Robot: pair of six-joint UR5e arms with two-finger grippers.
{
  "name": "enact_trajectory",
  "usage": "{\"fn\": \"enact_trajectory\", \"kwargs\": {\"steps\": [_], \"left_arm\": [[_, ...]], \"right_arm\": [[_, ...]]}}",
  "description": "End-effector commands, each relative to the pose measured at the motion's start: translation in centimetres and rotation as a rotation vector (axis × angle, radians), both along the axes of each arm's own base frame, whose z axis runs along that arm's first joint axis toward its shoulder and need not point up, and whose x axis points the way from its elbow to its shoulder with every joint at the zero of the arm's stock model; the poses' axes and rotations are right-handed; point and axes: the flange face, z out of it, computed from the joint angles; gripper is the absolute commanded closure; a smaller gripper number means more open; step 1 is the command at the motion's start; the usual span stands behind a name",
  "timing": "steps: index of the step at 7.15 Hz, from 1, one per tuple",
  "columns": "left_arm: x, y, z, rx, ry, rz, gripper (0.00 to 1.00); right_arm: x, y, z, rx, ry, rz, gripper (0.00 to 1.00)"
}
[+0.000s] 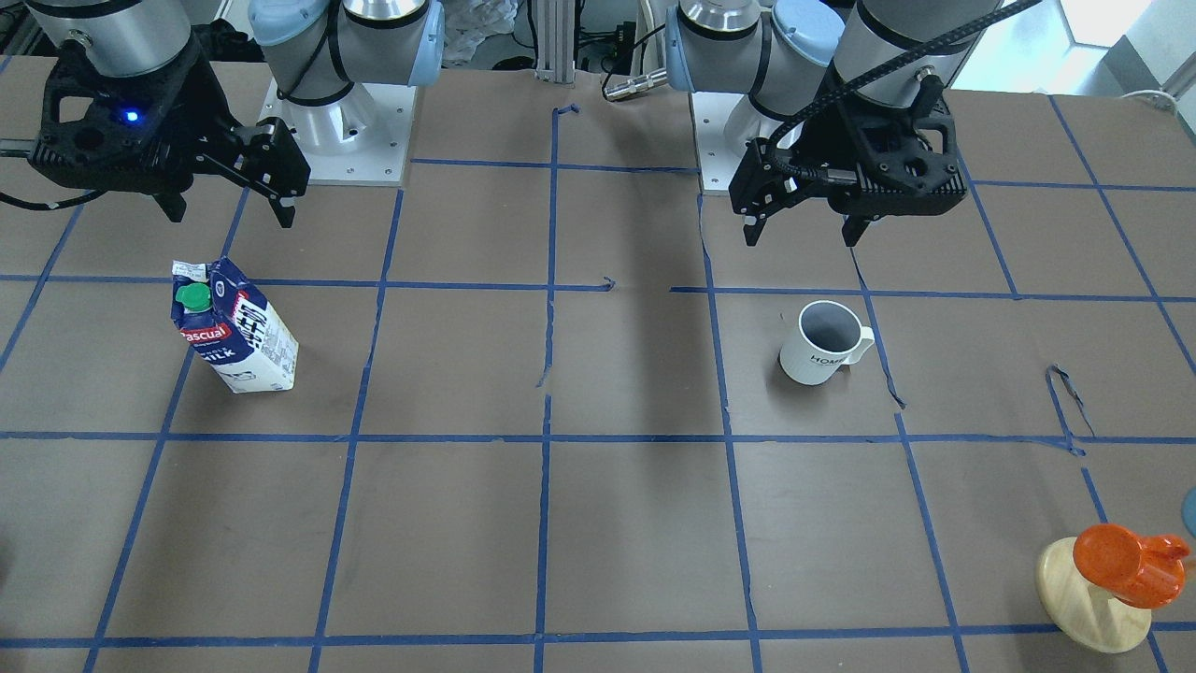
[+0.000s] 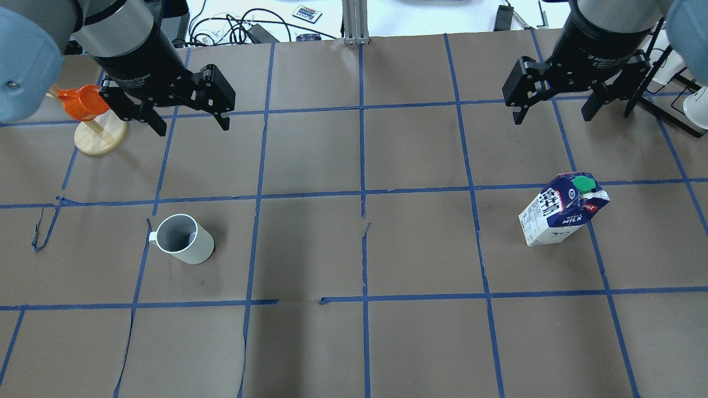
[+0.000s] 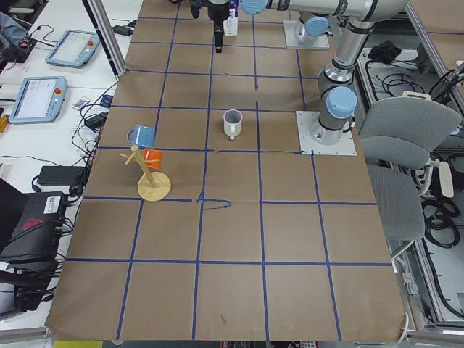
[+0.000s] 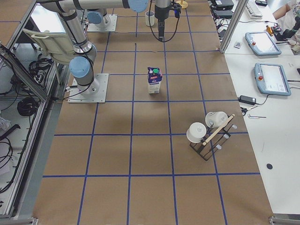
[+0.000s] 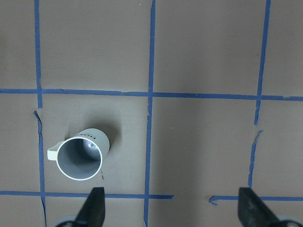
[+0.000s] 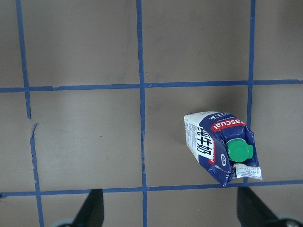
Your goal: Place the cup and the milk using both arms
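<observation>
Left arm side:
- The left black two-finger gripper (image 2: 192, 126) hangs above the brown paper-covered table with blue tape grid (image 2: 415, 249), jaws spread wide, holding nothing.
- The white ceramic mug with one handle (image 2: 182, 239) stands upright on the table below it, well apart from the fingers.
- In the left wrist view the mug (image 5: 80, 153) sits off to one side of the finger gap, in line with one fingertip (image 5: 94, 210) rather than between the two.
- Its mouth faces up, its grey interior shows to the bottom, and its handle points toward the robot's left.

Right arm side:
- The right black two-finger gripper (image 2: 552, 117) is also raised, with its jaws wide apart and nothing between them.
- The dark blue and white gable-top milk carton (image 2: 561, 210) stands upright on the table beneath, clear of the fingers.
- In the right wrist view the carton (image 6: 220, 146) lies toward one finger's side, not centred.
- The green screw cap (image 6: 238, 151) is on.

Far left corner:
- A wooden peg stand (image 2: 99, 138) carries an orange mug (image 2: 83, 102).
- The left side view also shows a blue mug (image 3: 141, 135) on it.
</observation>
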Motion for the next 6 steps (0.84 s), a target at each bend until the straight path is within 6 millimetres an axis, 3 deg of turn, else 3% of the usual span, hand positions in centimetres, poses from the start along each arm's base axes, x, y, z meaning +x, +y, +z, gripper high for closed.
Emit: {"fn": "enact_trajectory", "kwargs": {"steps": [1,6], "left_arm": [[-0.07,0.02,-0.03,0.0,0.0,-0.002,0.0],[0.01,0.08,-0.05,0.002,0.0,-0.001,0.0]], "right_arm": [[0.02,-0.03,0.09,-0.005,-0.003,-0.003,0.0],[-0.03,-0.2,-0.31,0.006,0.002,-0.008,0.0]]}}
